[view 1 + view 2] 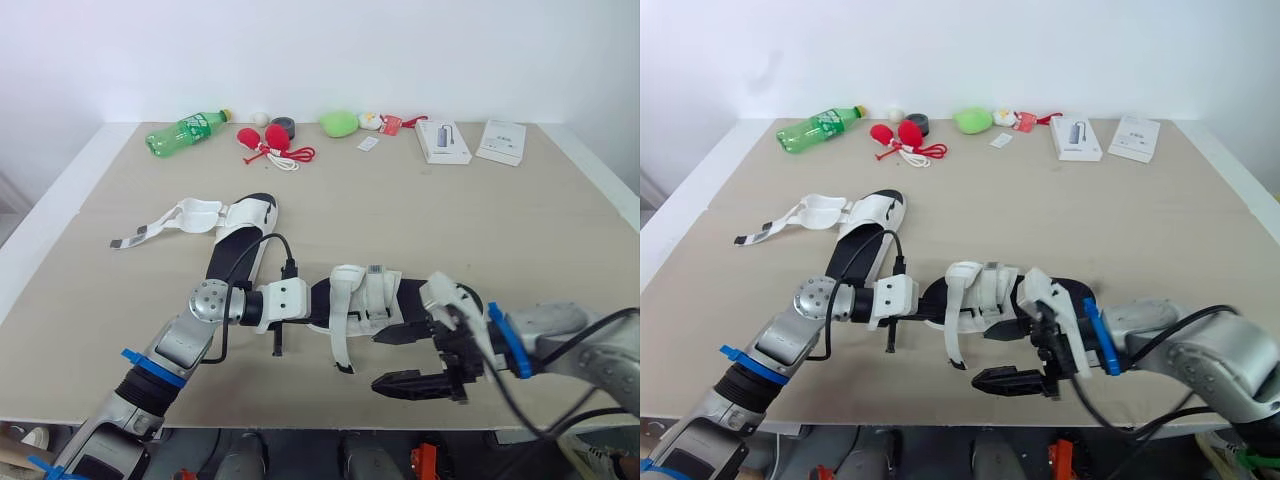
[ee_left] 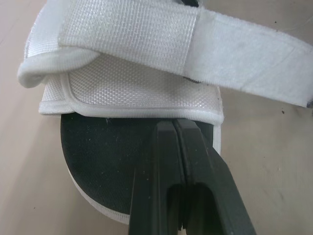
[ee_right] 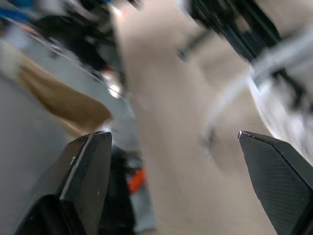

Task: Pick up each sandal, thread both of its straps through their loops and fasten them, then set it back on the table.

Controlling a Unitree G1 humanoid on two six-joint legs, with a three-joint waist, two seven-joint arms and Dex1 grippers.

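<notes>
**A:** What sits nearest on the table (image 1: 480,220)?

**B:** The right gripper (image 1: 380,360), low over the front edge. Its two black, wedge-shaped fingers stand wide apart with nothing between them. The right wrist view shows a fine woven pattern on their faces.

**A:** And the left gripper (image 2: 174,128)?

**B:** Its fingers are pressed together, with only a thin seam between them. They lie over the black footbed of the near sandal (image 1: 365,300), tips at the piped edge of its white upper. It is not clear whether they pinch anything.

**A:** Where does that sandal lie?

**B:** Flat on the pale, matte tabletop, close to the front edge and between the two grippers. It has a rounded black sole and white woven mesh panels. A broad loose strap (image 1: 340,345) droops over its side toward the front edge.

**A:** The other one?

**B:** The far sandal (image 1: 240,230) lies further back and to the left. Its black footbed is bare and its white padded upper is spread open. A long strap (image 1: 150,232) trails flat on the table to the left.

**A:** And along the back edge?

**B:** A green plastic bottle (image 1: 187,130) lies on its side. Next come two red bulb shapes (image 1: 262,138) with a looped cord, then a black round piece (image 1: 283,126). Further right are a smooth green blob (image 1: 338,123), a white rectangular box (image 1: 443,140) and a flat white packet (image 1: 502,140).
</notes>
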